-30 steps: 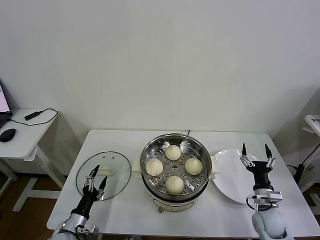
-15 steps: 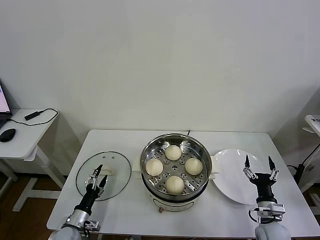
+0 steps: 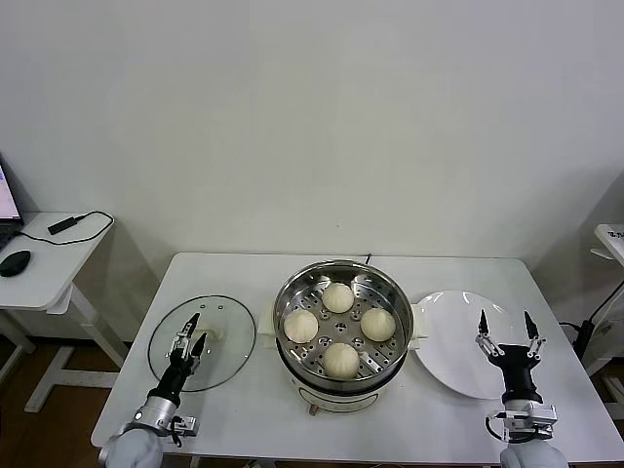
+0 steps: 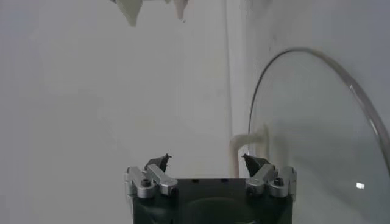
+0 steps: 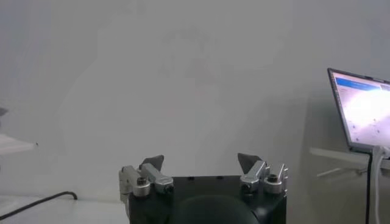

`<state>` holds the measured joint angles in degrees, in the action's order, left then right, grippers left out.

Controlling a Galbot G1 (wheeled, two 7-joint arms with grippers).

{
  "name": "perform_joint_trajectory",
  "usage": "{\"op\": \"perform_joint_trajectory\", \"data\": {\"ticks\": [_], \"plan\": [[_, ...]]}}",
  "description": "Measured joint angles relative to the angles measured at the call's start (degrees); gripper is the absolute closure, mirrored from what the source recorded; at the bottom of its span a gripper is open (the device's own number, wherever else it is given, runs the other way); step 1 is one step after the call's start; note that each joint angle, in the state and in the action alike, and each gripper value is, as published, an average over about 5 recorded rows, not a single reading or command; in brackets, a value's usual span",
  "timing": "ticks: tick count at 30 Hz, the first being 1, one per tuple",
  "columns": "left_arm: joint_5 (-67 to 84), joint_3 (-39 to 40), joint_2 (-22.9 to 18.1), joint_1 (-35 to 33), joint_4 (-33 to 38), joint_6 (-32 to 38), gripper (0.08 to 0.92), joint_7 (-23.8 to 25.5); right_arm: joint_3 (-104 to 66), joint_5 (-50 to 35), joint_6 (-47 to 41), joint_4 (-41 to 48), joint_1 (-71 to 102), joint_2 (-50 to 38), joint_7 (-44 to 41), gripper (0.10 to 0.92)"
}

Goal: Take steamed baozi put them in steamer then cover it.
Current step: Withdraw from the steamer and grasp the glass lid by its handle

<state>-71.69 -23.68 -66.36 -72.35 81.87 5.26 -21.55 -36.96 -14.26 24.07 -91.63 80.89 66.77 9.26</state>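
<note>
The steamer (image 3: 341, 336) stands mid-table, shiny steel on a white base, uncovered. Several cream-white baozi (image 3: 338, 297) rest on its perforated tray. The cover (image 3: 229, 336), a clear glass lid, lies flat on the table to the steamer's left, and its white handle (image 4: 250, 143) shows in the left wrist view. My left gripper (image 3: 192, 331) hovers open over the near side of the cover (image 4: 317, 134), close to the handle and holding nothing. In the left wrist view the left gripper (image 4: 207, 159) is empty. My right gripper (image 3: 505, 322) points up, open and empty, over the near right of the white plate; the right gripper (image 5: 201, 159) faces the wall.
A bare white plate (image 3: 448, 341) lies right of the steamer. A side desk (image 3: 44, 258) with a mouse (image 3: 14, 262) and a cable stands at the left. A laptop (image 5: 365, 115) shows in the right wrist view. The table's front edge (image 3: 322, 450) runs just before both arms.
The right gripper has drawn back towards the table's front edge, still open. The left gripper has shifted slightly over the cover near its handle. Baozi, steamer and cover have not moved.
</note>
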Motion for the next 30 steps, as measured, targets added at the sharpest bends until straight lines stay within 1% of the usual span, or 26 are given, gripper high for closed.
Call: {"op": "perform_joint_trajectory", "data": {"ticks": [25, 28, 30], "plan": [[-0.8, 2.0, -1.3, 6.6, -6.6, -1.1, 0.177, -0.5, -0.4, 1.3, 0.2, 0.2, 0.6, 0.7, -0.1, 0.203], [-0.7, 2.0, -1.4, 7.1, -7.4, -1.2, 0.204, -0.5, -0.3, 1.4, 0.2, 0.2, 0.6, 0.7, -0.1, 0.203], [-0.7, 2.1, -1.3, 7.4, -7.8, -1.1, 0.250, -0.3, -0.3, 1.4, 0.2, 0.2, 0.5, 0.8, -0.1, 0.203]]}}
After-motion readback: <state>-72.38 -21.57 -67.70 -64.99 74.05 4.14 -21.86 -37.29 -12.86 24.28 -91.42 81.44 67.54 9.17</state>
